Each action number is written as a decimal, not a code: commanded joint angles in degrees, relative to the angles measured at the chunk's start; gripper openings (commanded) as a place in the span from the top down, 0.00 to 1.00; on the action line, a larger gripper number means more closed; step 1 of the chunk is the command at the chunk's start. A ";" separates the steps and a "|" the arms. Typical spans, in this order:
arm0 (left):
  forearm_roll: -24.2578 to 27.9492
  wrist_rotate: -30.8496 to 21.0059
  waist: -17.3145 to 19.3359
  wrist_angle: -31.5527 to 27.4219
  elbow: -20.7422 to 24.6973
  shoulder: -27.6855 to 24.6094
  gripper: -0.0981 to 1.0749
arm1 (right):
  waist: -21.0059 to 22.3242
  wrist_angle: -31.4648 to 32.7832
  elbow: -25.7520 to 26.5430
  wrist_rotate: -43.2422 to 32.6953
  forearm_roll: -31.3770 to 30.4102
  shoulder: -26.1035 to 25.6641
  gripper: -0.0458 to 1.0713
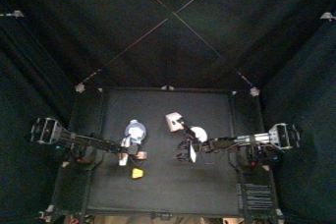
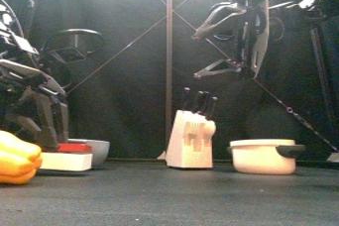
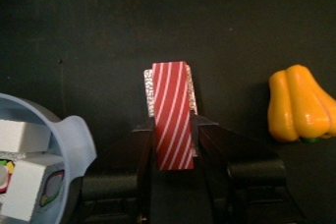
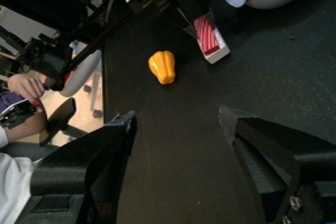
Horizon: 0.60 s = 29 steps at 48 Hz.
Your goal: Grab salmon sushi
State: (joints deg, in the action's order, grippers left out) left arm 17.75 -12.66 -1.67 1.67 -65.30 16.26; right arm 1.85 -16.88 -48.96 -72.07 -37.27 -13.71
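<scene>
Left wrist view: one salmon sushi [image 3: 171, 95], red with thin white stripes and a whitish edge, lies flat on the black table [image 3: 79, 31]. Its long axis runs straight out from the wrist, in line with the left gripper [image 3: 171, 135]. The near end sits between the two black jaws and the far end points out past their tips. The jaws stand close against both long sides with no gap showing, so they are grasping the piece.

From the front, the sushi [image 2: 73, 149] is low at the left, a red top on a white base, resting on the table just in front of a grey bowl [image 2: 95, 147].

There is one of each thing:
- One yellow pepper [image 3: 300, 103] lies near the sushi, apart from it.
- One pale blue bowl [image 3: 53, 159] holds white blocks on the sushi's other side.
- One knife block [image 2: 191, 136] stands at the table's middle.
- One white pot [image 2: 265, 156] sits to its right.

Seen from above, the bowl [image 1: 136, 130] and pepper [image 1: 136, 172] are on the left half. The knife block [image 1: 175, 120] and pot [image 1: 197, 133] are near the centre.

The right gripper [image 4: 178, 118] hangs above the table, well apart from the sushi [image 4: 207, 33], with its jaws spread wide and nothing between them. (Past the curtain, the right wrist view also catches a person's hand [image 4: 20, 85].)
</scene>
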 commanded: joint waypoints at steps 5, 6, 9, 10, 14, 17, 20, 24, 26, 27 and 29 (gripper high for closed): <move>-0.09 -0.09 -0.44 0.35 0.88 2.90 0.50 | 0.00 -0.18 0.70 -0.26 0.18 -1.49 0.08; -0.18 -0.18 -0.70 0.35 0.79 3.16 0.50 | -0.09 -0.18 0.79 -0.26 0.18 -1.49 0.08; -0.18 -0.18 -1.14 0.35 0.79 3.43 0.50 | -0.09 -0.18 0.79 -0.18 0.26 -1.49 0.08; -0.18 -0.09 -1.23 0.35 0.79 3.43 0.50 | -0.09 -0.18 0.79 -0.18 0.18 -1.49 0.08; -0.18 -0.09 -1.76 0.35 0.88 3.43 0.50 | -0.09 -0.18 0.79 -0.18 0.18 -1.49 0.09; -0.09 -0.09 -2.02 0.35 0.97 3.43 0.50 | 0.00 -0.18 0.79 -0.18 0.18 -1.49 0.09; -0.09 -0.09 -2.11 0.35 1.14 3.43 0.50 | -0.09 -0.09 0.97 -0.18 0.18 -1.49 0.08; -0.18 -0.09 -2.29 0.62 1.23 3.43 0.50 | -0.09 -0.18 1.05 0.09 0.00 -1.49 0.09; -0.18 -0.09 -2.46 1.05 1.41 3.43 0.50 | -0.09 -0.18 1.14 0.09 -0.09 -1.49 0.08; -0.18 -0.09 -2.55 1.23 1.58 3.52 0.50 | -0.09 -0.18 1.14 0.09 0.00 -1.49 0.08; -0.18 -0.09 -2.81 1.85 1.76 3.52 0.50 | -0.18 -0.18 1.14 0.18 -0.09 -1.49 0.09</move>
